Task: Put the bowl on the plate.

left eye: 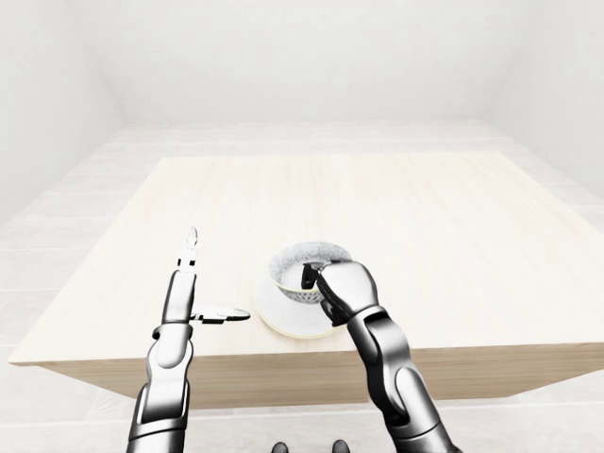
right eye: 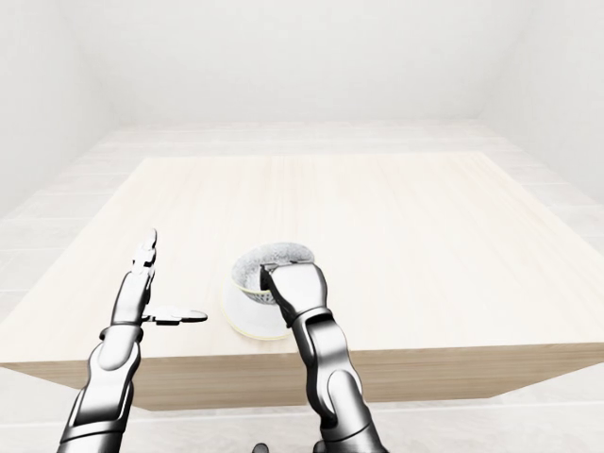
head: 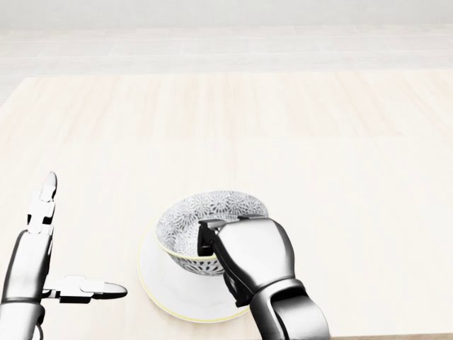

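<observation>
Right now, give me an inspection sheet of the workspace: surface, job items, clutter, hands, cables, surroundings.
Surface: light wood table, seen whole in the eye views.
Job's things: patterned bowl sits over the white plate, inside its rim; cannot tell if it touches down.
Clutter: nothing seen.
Grippers: right hand has its fingers closed over the bowl's rim nearest the camera. Left hand is open, apart from the plate, at the head view's left.
Cables: nothing seen.
Surroundings: pale tiled floor, plain white walls.
</observation>
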Robot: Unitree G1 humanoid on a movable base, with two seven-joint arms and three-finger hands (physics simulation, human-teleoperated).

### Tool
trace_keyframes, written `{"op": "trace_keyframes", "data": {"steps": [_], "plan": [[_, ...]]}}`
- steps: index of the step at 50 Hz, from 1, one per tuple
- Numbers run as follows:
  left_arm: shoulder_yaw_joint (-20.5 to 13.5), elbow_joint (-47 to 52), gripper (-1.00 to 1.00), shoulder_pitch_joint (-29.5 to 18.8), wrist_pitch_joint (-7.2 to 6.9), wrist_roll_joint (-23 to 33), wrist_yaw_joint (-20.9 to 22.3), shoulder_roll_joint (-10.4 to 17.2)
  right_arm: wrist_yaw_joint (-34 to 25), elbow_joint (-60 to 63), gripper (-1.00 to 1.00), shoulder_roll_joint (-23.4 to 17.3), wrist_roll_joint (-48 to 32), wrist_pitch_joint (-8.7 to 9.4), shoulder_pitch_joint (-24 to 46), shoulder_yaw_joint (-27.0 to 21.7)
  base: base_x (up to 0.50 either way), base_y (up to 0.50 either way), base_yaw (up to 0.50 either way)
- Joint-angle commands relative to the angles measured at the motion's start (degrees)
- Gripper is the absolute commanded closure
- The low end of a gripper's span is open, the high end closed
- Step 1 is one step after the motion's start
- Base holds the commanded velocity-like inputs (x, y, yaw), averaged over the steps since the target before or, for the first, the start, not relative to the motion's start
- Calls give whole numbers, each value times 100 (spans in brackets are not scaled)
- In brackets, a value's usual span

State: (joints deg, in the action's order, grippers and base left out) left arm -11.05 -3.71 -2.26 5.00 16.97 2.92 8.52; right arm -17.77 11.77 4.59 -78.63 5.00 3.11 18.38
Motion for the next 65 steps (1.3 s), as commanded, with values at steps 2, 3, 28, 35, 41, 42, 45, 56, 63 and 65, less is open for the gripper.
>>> {"op": "trace_keyframes", "data": {"steps": [2,3,28,35,41,42,45,56,63,65], "plan": [[1,-144,-100,-54,0,-1,-33,24,25,-347,44,81,172,0,487,-273,0,0,0],[1,-146,-100,-54,0,-1,-33,25,25,-349,44,81,173,0,488,-273,0,0,0],[-9,-343,-100,-120,0,-43,-68,76,234,-950,40,97,324,0,794,-387,0,0,0],[-13,-304,-100,-104,0,-51,-58,76,218,-903,40,96,309,0,771,-370,0,0,0],[-4,-343,-100,-123,0,-38,-69,78,231,-851,41,88,288,0,704,-336,0,0,0],[-6,-335,-100,-128,0,-40,-68,78,226,-847,40,89,288,0,703,-334,0,0,0],[-7,-289,-100,-114,0,-45,-56,75,238,-862,40,88,287,0,715,-342,0,0,0],[-15,-212,-100,-95,0,-53,-39,66,259,-854,42,82,271,0,674,-332,0,0,0],[-18,-158,-100,-74,0,-42,-36,60,237,-744,40,74,238,0,580,-289,0,0,0],[-25,-113,-100,-61,0,-53,-18,57,215,-675,40,74,228,0,548,-273,0,0,0]]}}
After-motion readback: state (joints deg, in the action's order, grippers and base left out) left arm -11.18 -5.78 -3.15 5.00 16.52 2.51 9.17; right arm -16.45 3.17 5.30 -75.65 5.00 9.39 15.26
